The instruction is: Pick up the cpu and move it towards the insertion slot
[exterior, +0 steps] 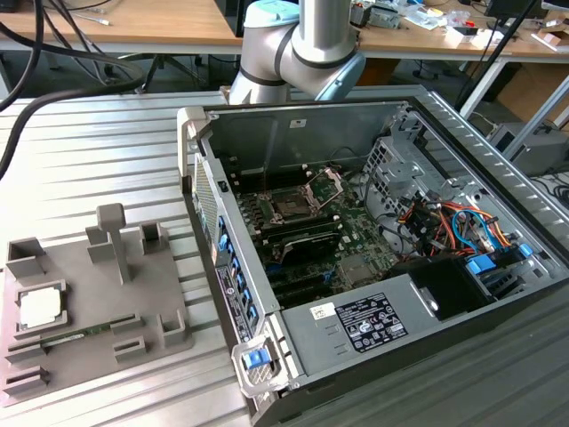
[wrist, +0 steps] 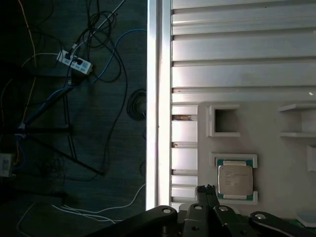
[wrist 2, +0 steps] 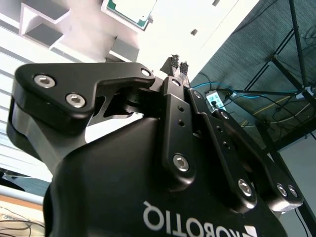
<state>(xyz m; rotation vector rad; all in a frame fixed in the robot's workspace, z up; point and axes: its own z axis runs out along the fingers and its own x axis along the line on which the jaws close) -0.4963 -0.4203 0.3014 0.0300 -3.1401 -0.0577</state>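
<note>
While the arm [exterior: 311,44] stands tall behind the open computer case [exterior: 293,133] in the exterior view, the cpu [exterior: 40,308] sits flat in a square recess of the grey tray [exterior: 80,285]. That tray lies on the ribbed metal tabletop [exterior: 107,160], off to the exterior view's left of the case. Over in the case, the insertion slot [exterior: 291,205] lies bare on the board, its retaining plate [exterior: 325,184] swung up and back. Chip and slot are well apart, with the case wall between them.

Now the wrist views: in the first wrist view the pincer [wrist: 206,189] hangs over the tray [wrist: 266,118], and its tips line up just beside the cpu [wrist: 235,180], silver face up with a thin green rim. Nothing is touching the chip. In the second wrist view the pincer [wrist 2: 178,65] points at the pale tray, the cpu [wrist 2: 129,9] lying beyond the tips. The two fingertips [wrist 2: 173,63] look pressed together with nothing between them, though the angle is steep, so call it closed with some caution. Past the tabletop edge, cables [wrist: 113,64] trail across the dark floor [wrist: 59,163].
</note>
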